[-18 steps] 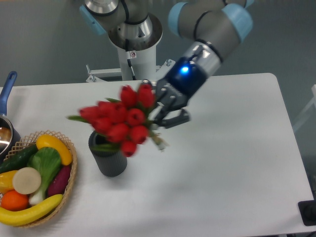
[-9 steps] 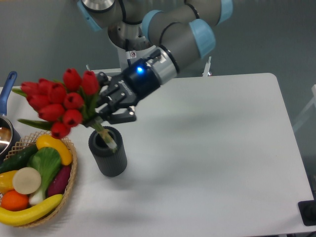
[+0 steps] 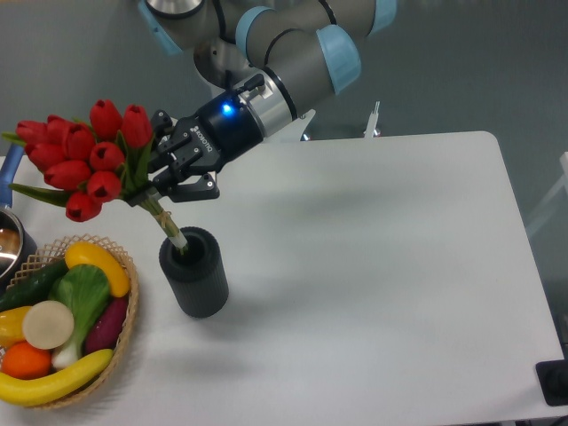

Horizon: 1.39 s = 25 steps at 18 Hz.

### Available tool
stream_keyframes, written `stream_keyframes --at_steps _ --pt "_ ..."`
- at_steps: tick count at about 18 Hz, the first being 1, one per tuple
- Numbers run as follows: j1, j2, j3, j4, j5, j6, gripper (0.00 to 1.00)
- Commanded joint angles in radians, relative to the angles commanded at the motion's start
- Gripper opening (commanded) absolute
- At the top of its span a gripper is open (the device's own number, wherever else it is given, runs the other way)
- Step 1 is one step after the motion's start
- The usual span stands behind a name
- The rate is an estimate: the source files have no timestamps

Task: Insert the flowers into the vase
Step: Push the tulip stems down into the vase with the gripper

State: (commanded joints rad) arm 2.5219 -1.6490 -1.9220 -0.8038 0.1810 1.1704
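Note:
The flowers (image 3: pixel 84 160), a bunch of red tulip buds with green leaves, hang tilted to the upper left over the table. Their pale bound stems slant down to the right, and the stem ends reach the round mouth of the vase (image 3: pixel 194 275), a dark grey ribbed cylinder standing left of the table's middle. My gripper (image 3: pixel 160 182) is shut on the flowers at the stems, just above and left of the vase mouth. How deep the stems sit inside the vase is hidden.
A woven basket (image 3: pixel 131 302) with a banana, an orange and vegetables stands at the front left, close to the vase. A pot with a blue handle (image 3: pixel 11 169) sits at the left edge. The arm's base (image 3: pixel 231 62) rises behind the table.
The arm has swung the flowers left from beside the vase to above it. The bunch now tilts up and left, and the stem ends have come to the vase mouth.

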Motion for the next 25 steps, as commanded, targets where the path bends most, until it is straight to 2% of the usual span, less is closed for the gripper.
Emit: stream_keyframes --at_steps 8,21,25 --pt "-0.002 -0.034 -0.006 0.002 0.005 0.008 0.29" --pt "0.012 -0.12 -0.029 0.002 0.014 0.043 0.31" --pt "0.026 -0.126 -0.06 0.003 0.014 0.057 0.31"
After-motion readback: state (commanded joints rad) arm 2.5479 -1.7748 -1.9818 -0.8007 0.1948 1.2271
